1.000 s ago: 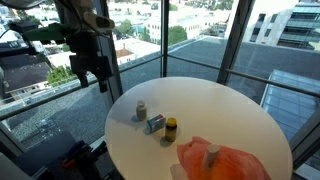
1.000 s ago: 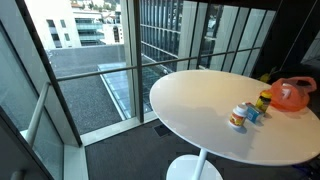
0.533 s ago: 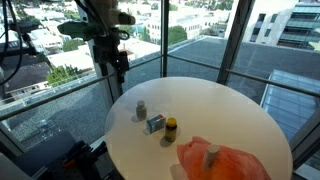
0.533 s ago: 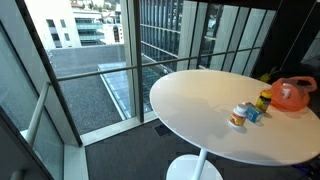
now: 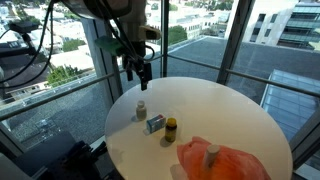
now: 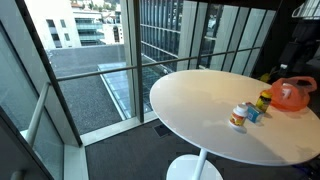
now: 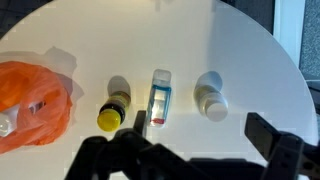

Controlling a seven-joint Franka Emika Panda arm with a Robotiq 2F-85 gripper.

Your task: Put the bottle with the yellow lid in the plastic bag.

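Observation:
The bottle with the yellow lid (image 5: 171,127) stands on the round white table (image 5: 220,105), beside a small blue box (image 5: 155,123). It also shows in the other exterior view (image 6: 264,100) and in the wrist view (image 7: 110,116). The orange plastic bag (image 5: 232,163) lies near the table's edge, with a white-capped bottle (image 5: 212,153) in it; the bag shows in the wrist view (image 7: 30,100) too. My gripper (image 5: 138,72) hangs open and empty above the far side of the table, well apart from the bottles. In the wrist view its fingers (image 7: 200,138) are spread wide.
A white-lidded bottle (image 5: 140,109) stands on the other side of the blue box (image 7: 160,97). Floor-to-ceiling glass with dark frames (image 5: 163,40) runs close behind the table. The table stands on a single pedestal (image 6: 195,168).
My arm has swung from outside the table's edge towards the table and now hangs over its far side. The bottles, box and bag have not moved.

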